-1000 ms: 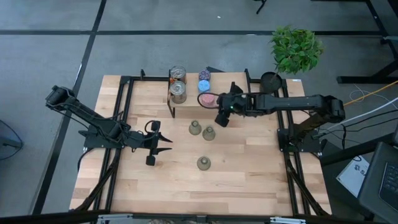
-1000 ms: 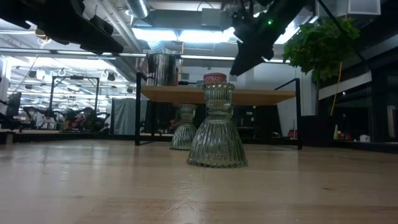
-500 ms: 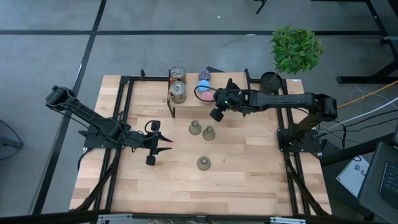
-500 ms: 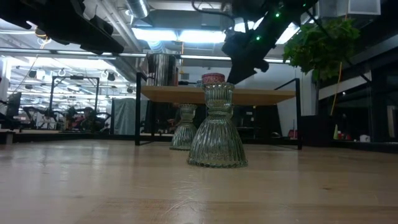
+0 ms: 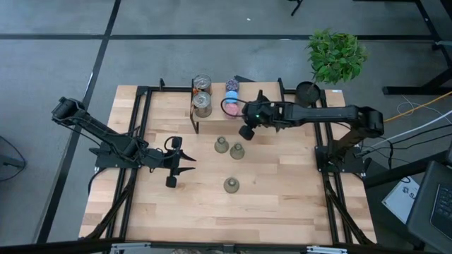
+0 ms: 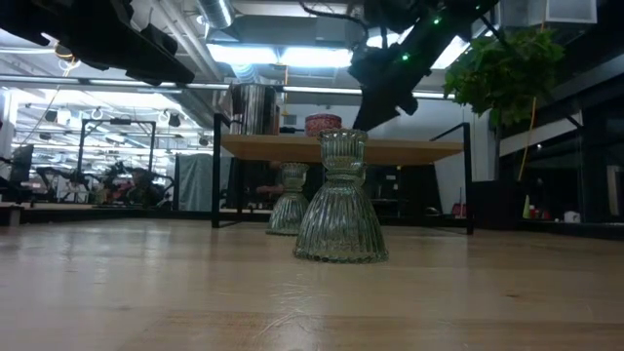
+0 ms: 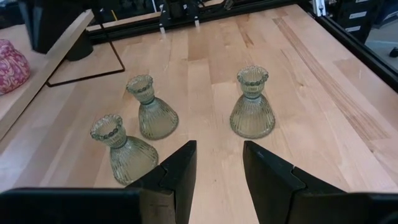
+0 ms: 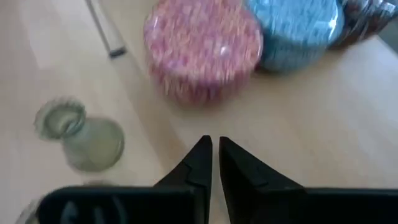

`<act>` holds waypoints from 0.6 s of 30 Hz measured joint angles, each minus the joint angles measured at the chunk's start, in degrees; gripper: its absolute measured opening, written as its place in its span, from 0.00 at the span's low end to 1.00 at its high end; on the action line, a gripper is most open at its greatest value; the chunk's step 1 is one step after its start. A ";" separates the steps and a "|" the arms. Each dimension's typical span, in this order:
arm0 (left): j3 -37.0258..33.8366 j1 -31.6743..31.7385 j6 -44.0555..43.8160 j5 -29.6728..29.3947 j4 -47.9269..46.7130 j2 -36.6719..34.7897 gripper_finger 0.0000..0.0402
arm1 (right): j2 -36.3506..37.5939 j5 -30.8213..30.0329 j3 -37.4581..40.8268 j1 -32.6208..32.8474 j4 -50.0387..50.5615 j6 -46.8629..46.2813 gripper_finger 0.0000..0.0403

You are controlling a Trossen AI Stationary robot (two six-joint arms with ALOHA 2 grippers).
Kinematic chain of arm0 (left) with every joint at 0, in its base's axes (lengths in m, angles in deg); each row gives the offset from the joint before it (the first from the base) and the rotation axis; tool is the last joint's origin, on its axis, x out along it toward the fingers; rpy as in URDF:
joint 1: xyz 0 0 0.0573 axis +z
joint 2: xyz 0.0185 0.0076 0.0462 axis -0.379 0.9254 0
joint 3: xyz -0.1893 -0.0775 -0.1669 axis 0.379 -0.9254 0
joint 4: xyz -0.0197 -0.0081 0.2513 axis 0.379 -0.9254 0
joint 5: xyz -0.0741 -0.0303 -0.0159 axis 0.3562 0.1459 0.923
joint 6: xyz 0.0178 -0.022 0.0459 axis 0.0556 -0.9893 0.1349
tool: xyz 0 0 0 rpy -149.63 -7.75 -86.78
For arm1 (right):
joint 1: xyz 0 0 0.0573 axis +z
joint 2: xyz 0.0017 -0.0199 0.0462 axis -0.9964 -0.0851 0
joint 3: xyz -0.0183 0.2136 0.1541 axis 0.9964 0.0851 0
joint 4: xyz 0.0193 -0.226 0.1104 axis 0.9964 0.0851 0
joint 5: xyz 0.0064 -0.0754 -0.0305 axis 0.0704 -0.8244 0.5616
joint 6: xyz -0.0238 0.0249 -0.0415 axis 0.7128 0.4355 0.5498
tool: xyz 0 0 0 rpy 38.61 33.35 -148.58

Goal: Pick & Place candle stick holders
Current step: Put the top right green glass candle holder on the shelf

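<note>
Right hand [image 5: 245, 132] pressed together, empty, just beside pink holder [image 5: 234, 111] on raised shelf [image 5: 272, 107] near desk's [image 5: 282, 204] far edge. Left hand [image 5: 182, 164] spread, empty, near left edge. Three green vase holders [image 5: 231, 185] mid-desk.

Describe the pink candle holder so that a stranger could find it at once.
Look at the raised wooden shelf at the table's far edge. Beside the right gripper sits the pink candle holder. Its round blue neighbour is shaped alike; only this one has a pink speckled top.

R gripper [image 5: 245, 131] closed, moved toward pink holder [image 5: 234, 111].
</note>
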 joint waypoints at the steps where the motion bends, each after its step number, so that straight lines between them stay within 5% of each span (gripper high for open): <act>1: 0.00 0.01 0.00 0.00 0.01 0.00 0.32 | 0.60 0.93 0.00 0.24 0.86 -0.12 0.08; 9: 0.00 0.00 0.05 0.00 0.11 0.00 0.32 | 5.89 2.46 0.01 6.98 8.11 -4.55 0.08; 18: 0.00 0.00 -0.46 0.02 0.44 0.00 0.32 | 7.85 -0.89 6.12 20.59 5.35 -5.74 0.08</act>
